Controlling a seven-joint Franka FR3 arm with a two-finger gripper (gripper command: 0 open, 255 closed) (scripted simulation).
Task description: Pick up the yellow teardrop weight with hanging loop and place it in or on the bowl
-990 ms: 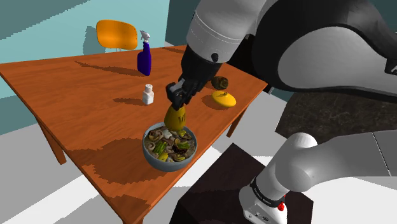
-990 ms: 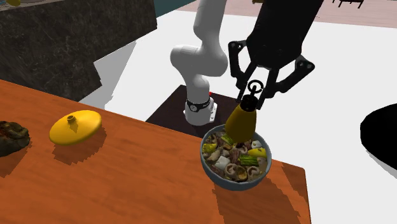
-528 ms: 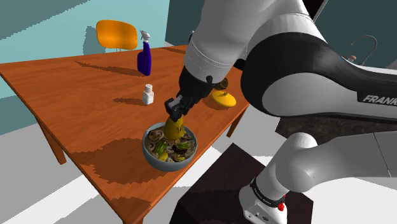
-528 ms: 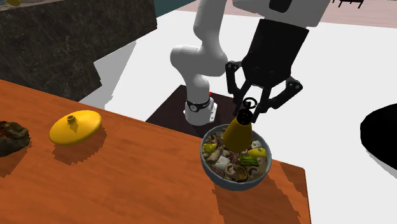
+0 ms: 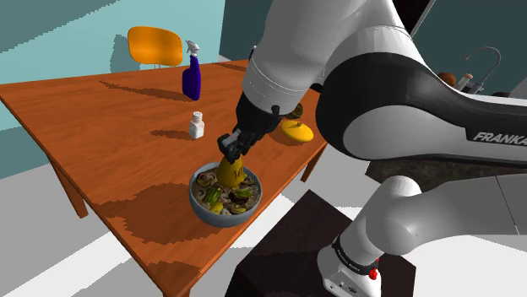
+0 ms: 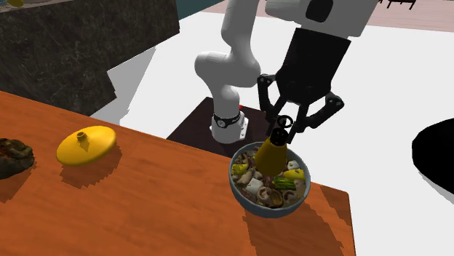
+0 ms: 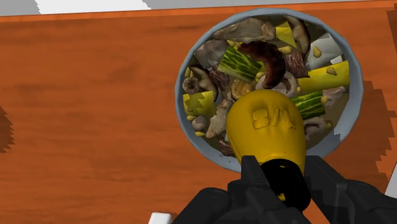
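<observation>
Shoulder view first: my gripper [image 5: 230, 145] is clamped on the top of the weight [image 5: 230, 171]. The weight hangs fat end down in the bowl [image 5: 221, 218], right among the food. The bowl sits on the bench [image 5: 101, 126] near the edge closest to my stand [image 5: 283, 261]. This angle also catches a blue bottle [image 5: 192, 78], a white shaker [image 5: 197, 126] and an orange chair [image 5: 155, 45] past the far side. My arm covers part of a dark lump behind a yellow disc [image 5: 297, 131].

Second exterior view: here the black loop [image 6: 284, 122] on top of the weight actually shows, sitting between my fingers. The disc is in full view too, with a dark lump [image 6: 13, 156] next to it, cut off by this view's left edge.

Wrist view: looking straight down the weight, there's raised lettering on its side that I can't read. My fingers [image 7: 253, 174] pinch its black neck and hide the loop. The weight blocks the bowl's rim nearest the gripper. Green stalks and brownish bits fill the rest.
</observation>
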